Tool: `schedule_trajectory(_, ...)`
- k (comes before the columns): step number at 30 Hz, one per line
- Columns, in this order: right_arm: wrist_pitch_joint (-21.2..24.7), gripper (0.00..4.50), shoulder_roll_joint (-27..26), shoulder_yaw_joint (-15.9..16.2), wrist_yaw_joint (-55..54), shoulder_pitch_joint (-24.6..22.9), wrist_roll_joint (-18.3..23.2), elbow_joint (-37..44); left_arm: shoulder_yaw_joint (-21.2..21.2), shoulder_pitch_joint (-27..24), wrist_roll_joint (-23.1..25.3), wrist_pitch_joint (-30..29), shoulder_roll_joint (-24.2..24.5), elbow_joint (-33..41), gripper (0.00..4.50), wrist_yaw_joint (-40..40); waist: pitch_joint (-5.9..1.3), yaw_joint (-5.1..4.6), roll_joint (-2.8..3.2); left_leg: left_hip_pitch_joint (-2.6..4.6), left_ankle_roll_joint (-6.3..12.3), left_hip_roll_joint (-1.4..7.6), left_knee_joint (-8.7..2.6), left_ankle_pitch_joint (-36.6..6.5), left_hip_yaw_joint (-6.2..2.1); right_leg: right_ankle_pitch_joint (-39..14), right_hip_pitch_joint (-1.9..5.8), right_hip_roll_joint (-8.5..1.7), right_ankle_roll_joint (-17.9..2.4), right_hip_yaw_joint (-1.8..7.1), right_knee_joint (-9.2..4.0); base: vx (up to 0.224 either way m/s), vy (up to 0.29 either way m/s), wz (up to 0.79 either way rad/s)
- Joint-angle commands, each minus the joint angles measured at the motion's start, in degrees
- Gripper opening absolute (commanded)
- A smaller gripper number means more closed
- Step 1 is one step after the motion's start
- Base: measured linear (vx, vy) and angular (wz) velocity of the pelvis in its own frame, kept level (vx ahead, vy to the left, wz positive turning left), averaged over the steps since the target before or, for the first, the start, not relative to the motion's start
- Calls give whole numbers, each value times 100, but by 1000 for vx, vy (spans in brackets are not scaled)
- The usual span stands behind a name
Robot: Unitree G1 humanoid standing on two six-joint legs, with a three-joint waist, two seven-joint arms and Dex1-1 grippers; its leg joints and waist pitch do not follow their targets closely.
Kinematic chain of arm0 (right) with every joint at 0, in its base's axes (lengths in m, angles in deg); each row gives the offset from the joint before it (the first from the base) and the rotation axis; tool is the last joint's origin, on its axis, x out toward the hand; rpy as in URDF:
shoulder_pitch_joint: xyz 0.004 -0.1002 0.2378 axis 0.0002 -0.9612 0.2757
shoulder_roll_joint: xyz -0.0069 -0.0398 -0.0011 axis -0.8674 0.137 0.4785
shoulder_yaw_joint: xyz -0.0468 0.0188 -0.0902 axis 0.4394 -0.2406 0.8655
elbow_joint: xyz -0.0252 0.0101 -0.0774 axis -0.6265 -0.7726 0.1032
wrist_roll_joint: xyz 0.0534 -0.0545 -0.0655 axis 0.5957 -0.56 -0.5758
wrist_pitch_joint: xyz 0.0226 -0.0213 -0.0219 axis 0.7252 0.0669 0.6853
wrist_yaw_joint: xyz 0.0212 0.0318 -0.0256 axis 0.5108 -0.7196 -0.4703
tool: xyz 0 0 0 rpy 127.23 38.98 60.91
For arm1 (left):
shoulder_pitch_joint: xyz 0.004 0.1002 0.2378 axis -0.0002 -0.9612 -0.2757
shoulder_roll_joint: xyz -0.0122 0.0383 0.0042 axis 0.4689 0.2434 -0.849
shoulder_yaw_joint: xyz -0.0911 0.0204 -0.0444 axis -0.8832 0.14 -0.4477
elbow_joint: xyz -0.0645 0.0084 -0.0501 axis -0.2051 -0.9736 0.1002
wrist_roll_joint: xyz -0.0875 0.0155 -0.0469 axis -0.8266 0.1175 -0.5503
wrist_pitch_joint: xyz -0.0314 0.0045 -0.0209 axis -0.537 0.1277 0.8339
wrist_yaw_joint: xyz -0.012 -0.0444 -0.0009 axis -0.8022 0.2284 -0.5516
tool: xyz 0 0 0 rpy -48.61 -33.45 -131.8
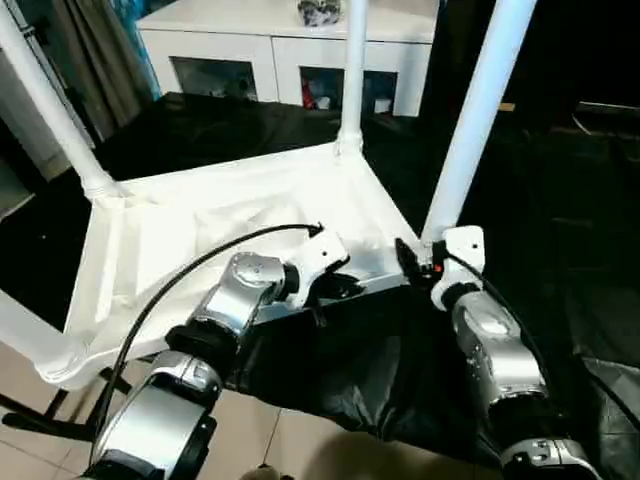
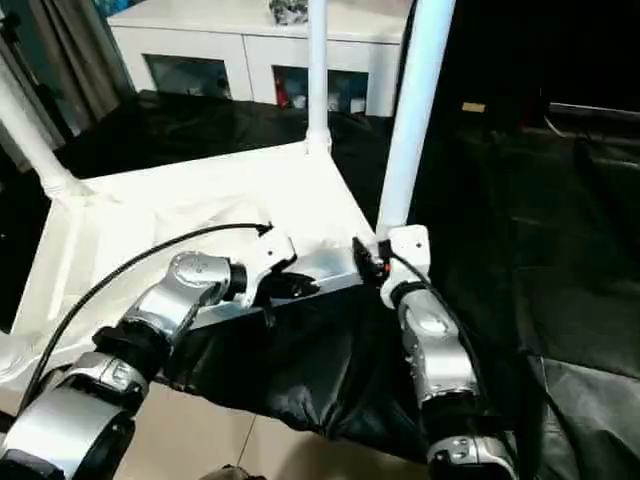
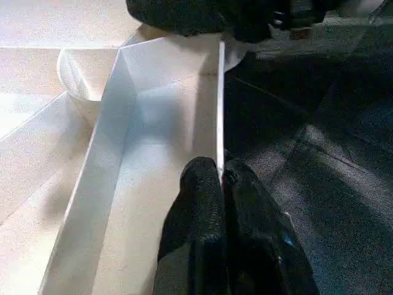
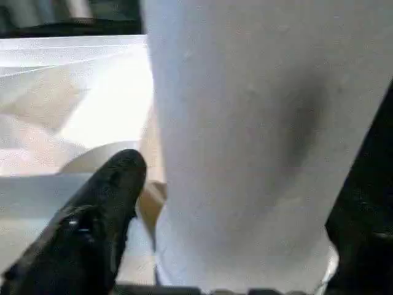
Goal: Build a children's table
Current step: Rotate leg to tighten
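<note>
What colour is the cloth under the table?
Black. The cloth shows best in the left eye view, under the upside-down white tabletop.

L gripper (image 1: 335, 287) on upturned tabletop (image 1: 200, 240) edge, R gripper (image 1: 412, 262) by leg (image 1: 475, 120).

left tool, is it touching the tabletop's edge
Touching. The left wrist view shows the left tool shut on the thin rim of the tabletop, a finger on each side.

Upturned white tabletop (image 1: 230, 225), legs (image 1: 480, 110) upright in sockets.
</note>
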Motion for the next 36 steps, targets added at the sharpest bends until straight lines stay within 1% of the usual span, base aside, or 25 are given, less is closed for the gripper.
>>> schedule_trajectory(1,-46,409,-91,626,914,12,147,145,59,-33,-337,247,-199,208,0,215,-341,-18,-157,69,616,405,-392,-797,-223,-833,302,-497,-1148,336,-436,0,0,0)
schedule_trajectory(3,18,409,125,670,1402,-36,274,218,71,-79,-390,287,-65,266,0,503,-349,-28,-154,55,688,407,-377,-671,-219,-693,297,-488,-1185,331,-418,0,0,0)
schedule_trajectory(4,157,409,395,726,2010,-109,445,377,83,-116,-448,342,96,323,0,828,-349,-10,-171,53,758,399,-367,-651,-212,-659,319,-479,-1206,316,-412,0,0,0)
schedule_trajectory(5,213,409,492,748,2235,-137,511,440,88,-129,-471,360,154,344,0,946,-350,6,-165,40,847,407,-346,-608,-202,-573,313,-469,-1211,318,-398,0,0,0)
schedule_trajectory(7,335,409,697,817,2640,-193,608,566,100,-155,-517,361,267,389,0,1207,-357,7,-162,38,917,420,-342,-557,-203,-515,297,-466,-1247,310,-381,0,0,0)
schedule_trajectory(8,410,409,945,909,3133,-255,661,674,121,-186,-549,401,401,430,0,1520,-354,14,-159,42,906,423,-342,-591,-203,-583,288,-466,-1267,302,-390,0,0,0)
schedule_trajectory(10,425,409,1048,954,3352,-277,670,711,137,-202,-563,393,463,458,0,1675,-344,31,-160,52,857,443,-351,-694,-205,-749,284,-477,-1259,311,-402,0,0,0)
schedule_trajectory(12,460,409,1273,1053,3852,-330,703,806,194,-241,-597,405,608,528,0,1999,-341,37,-158,61,803,439,-357,-772,-202,-884,273,-472,-1255,311,-417,0,0,0)
schedule_trajectory(13,515,409,1365,1106,4039,-361,733,872,230,-264,-607,417,670,571,0,2136,-335,47,-180,66,768,448,-367,-806,-204,-946,273,-474,-1246,316,-424,0,0,0)
schedule_trajectory(15,544,409,1513,1209,4317,-395,785,956,283,-315,-643,383,764,664,0,2393,-337,55,-172,69,719,459,-377,-820,-213,-947,274,-476,-1252,318,-414,0,0,0)
schedule_trajectory(16,544,409,1513,1209,4317,-395,785,956,283,-315,-643,383,764,664,0,2393,-335,55,-163,69,715,463,-379,-825,-211,-925,262,-477,-1269,323,-408,0,0,0)
schedule_trajectory(17,544,409,1551,1237,4392,-404,797,979,301,-331,-655,363,792,697,0,2470,-334,49,-174,68,690,463,-382,-844,-212,-904,265,-478,-1293,322,-407,0,0,0)
schedule_trajectory(18,655,384,1623,1309,4589,-426,829,1050,326,-347,-668,371,823,726,0,2553,-333,51,-178,70,681,458,-380,-845,-209,-908,265,-481,-1300,323,-412,0,0,0)
schedule_trajectory(19,655,374,1623,1309,4589,-426,829,1050,326,-347,-668,371,823,726,0,2553,-336,61,-177,71,678,457,-380,-818,-212,-893,274,-482,-1308,323,-405,0,0,0)
schedule_trajectory(21,724,370,1706,1419,4801,-442,814,1137,337,-369,-688,354,858,776,0,2683,-333,64,-178,73,687,457,-378,-783,-208,-834,264,-475,-1322,326,-403,0,0,0)
schedule_trajectory(23,756,342,1711,1439,4849,-454,816,1183,342,-385,-697,336,885,815,0,2748,-330,78,-181,75,673,459,-380,-801,-207,-891,261,-485,-1317,327,-406,0,0,0)
schedule_trajectory(24,763,342,1703,1442,4845,-458,819,1196,345,-390,-699,334,895,825,0,2763,-330,79,-183,72,665,458,-380,-804,-208,-913,263,-485,-1309,326,-408,0,0,0)
schedule_trajectory(25,772,324,1691,1447,4833,-465,825,1217,350,-398,-703,330,911,842,0,2783,-329,80,-182,78,636,461,-384,-821,-211,-963,261,-488,-1296,328,-414,0,0,0)
schedule_trajectory(27,815,305,1676,1461,4851,-488,863,1259,363,-412,-711,327,935,864,0,2802,-329,77,-181,80,610,460,-386,-832,-211,-965,259,-482,-1291,329,-414,0,0,0)
schedule_trajectory(29,886,297,1619,1453,4777,-554,894,1336,354,-434,-709,291,939,888,0,2749,-335,81,-164,81,605,466,-387,-806,-217,-894,262,-484,-1301,330,-400,0,0,0)
schedule_trajectory(31,914,282,1589,1436,4703,-580,898,1364,341,-434,-700,277,928,883,0,2694,-336,79,-174,79,619,462,-385,-774,-214,-813,262,-479,-1307,331,-395,0,0,0)
schedule_trajectory(33,955,278,1322,1282,3992,-600,746,1236,260,-349,-542,206,782,715,0,2095,-329,74,-168,78,591,460,-391,-818,-215,-866,251,-484,-1306,331,-405,0,0,0)
schedule_trajectory(34,951,277,1283,1264,3874,-595,705,1203,249,-331,-515,194,758,684,0,1996,-328,68,-171,79,551,459,-395,-836,-217,-920,247,-484,-1290,330,-413,0,0,0)
schedule_trajectory(35,863,276,1071,1157,3214,-536,491,977,194,-244,-398,161,633,530,0,1530,-306,36,-174,97,413,450,-413,-997,-222,-1243,230,-499,-1228,337,-461,0,0,0)
schedule_trajectory(36,758,275,774,991,2332,-433,264,670,101,-146,-339,101,443,370,0,1019,-291,23,-168,117,349,443,-429,-1088,-224,-1420,218,-493,-1203,332,-488,0,0,0)
